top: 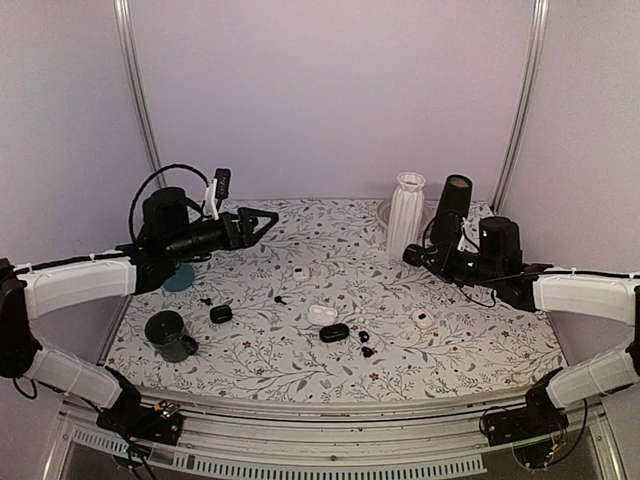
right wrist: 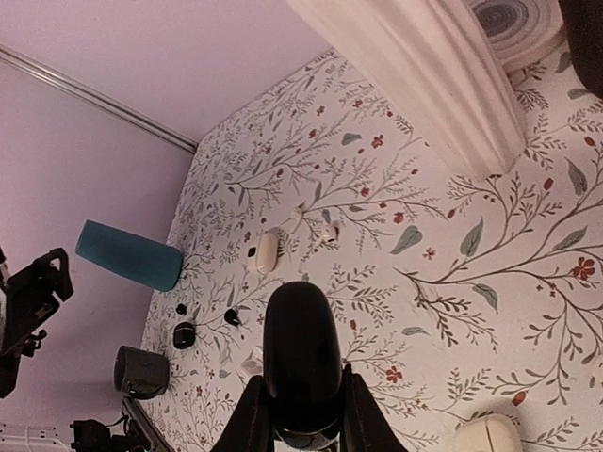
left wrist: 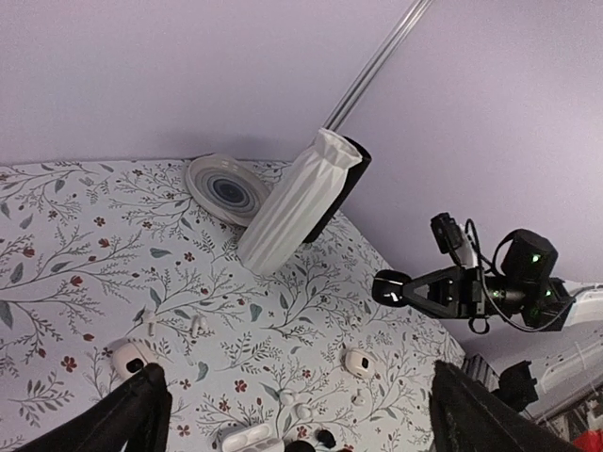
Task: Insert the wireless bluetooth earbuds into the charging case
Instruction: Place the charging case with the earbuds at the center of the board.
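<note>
The right end effector grips a black case, raised off the desk; the left end effector gapes empty. The earbuds lie loose below the right one, none seated yet.

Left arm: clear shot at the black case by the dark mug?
Likely yes. The left gripper is open and empty, held high; the black case lies in the open, apart from the mug, nothing over it.
</note>
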Available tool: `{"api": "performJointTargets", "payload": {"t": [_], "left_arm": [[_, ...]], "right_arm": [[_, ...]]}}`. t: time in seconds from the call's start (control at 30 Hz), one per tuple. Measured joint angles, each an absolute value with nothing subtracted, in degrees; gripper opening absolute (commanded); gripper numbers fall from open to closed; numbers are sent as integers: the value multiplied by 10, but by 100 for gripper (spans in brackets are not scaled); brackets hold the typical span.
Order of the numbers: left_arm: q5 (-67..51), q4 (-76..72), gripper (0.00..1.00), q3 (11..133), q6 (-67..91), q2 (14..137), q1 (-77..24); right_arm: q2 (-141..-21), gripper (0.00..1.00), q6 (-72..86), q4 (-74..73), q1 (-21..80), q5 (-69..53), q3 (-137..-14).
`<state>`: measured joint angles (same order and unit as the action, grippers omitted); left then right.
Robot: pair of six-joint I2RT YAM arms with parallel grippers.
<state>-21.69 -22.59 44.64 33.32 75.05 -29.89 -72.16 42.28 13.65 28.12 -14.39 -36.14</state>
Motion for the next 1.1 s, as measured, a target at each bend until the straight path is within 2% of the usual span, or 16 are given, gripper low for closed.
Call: {"api": "performJointTargets", "payload": {"t": [0.23, 0.63, 1.1], "left_arm": [[-175, -179, 96, 501, 252, 762, -349], [-153, -156, 96, 520, 215, 782, -352], [-111, -147, 96, 481, 205, 722, -347]], "right_arm": [[-828, 3, 406, 132, 181, -216, -361], [-960, 3, 373, 132, 90, -307, -416], [-1068, 6, 362, 120, 73, -355, -490]]}}
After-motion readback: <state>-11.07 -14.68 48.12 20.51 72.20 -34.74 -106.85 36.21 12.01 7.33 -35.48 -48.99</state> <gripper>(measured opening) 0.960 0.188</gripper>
